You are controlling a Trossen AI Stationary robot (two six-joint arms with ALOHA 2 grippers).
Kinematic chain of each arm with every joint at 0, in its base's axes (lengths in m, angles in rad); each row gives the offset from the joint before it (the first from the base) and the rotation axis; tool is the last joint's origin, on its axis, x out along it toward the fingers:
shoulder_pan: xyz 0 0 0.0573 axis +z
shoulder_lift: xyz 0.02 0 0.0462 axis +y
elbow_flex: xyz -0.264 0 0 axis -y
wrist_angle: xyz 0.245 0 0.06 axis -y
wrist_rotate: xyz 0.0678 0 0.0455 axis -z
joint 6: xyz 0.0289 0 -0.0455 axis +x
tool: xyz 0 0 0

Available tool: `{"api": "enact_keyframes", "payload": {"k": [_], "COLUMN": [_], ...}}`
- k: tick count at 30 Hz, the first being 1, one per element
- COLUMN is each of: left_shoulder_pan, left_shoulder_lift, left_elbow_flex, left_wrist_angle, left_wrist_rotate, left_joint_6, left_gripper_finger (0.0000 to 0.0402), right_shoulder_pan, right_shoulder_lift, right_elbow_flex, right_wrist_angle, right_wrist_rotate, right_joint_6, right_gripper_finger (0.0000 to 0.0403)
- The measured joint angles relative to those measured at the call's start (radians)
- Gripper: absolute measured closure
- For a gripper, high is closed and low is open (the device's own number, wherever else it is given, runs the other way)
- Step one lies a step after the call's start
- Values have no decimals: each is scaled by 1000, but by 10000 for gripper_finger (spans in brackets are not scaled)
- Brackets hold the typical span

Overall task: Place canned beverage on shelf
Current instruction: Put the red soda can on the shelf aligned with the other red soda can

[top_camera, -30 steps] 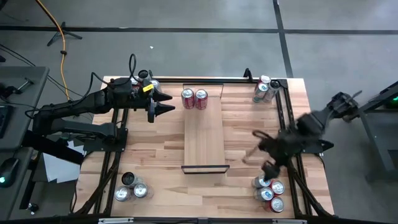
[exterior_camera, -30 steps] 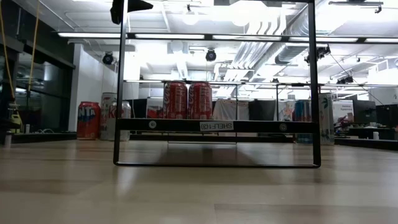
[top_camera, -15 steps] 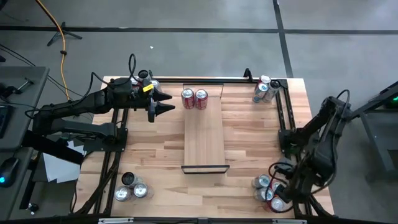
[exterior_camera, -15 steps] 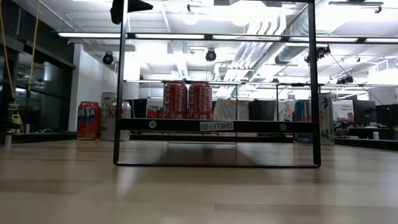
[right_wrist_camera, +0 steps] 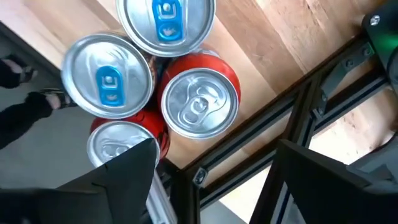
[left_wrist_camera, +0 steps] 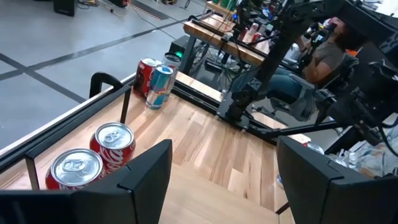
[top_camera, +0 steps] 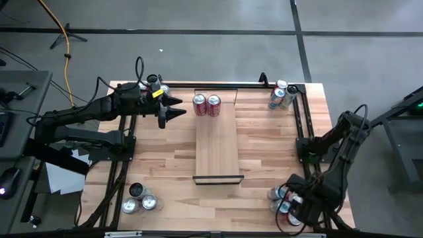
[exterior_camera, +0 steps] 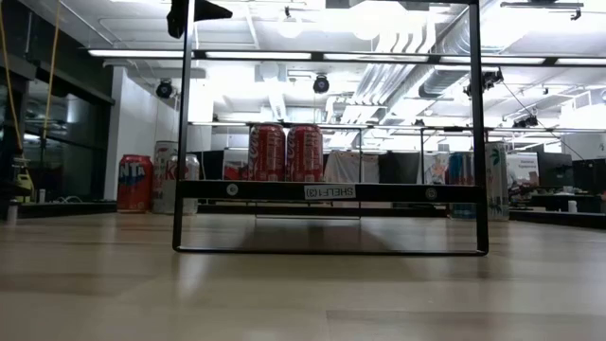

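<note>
An orange cable (top_camera: 65, 39) is trailing over the floor (top_camera: 218, 39) at eleven o'clock of the table (top_camera: 165, 152); white papers (top_camera: 63, 177) are lying at eight.

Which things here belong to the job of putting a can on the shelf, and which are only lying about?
Part of the job:
- narrow pale wooden shelf board
- two red cans on it
- cluster of four cans under the right end effector

Lying about:
- cans at the far right corner
- cans at the near left corner
- orange cable on the floor
</note>
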Motion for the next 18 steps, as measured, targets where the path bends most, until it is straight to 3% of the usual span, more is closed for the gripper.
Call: {"api": "enact_keyframes", "payload": {"k": [18], "left_shoulder_pan": [0], "left_shoulder_lift": [0], "left_elbow_flex": [0], "left_wrist_angle": [1], "left_wrist_rotate": [0], "left_joint_6": [0], "left_gripper_finger": [163], "right_shoulder_pan": [2], "right_shoulder_lift": [94], "right_elbow_flex": [0], "right_wrist_angle": [0], "right_wrist_rotate": [24], "right_joint_6": [11], "right_gripper_finger": [86]}}
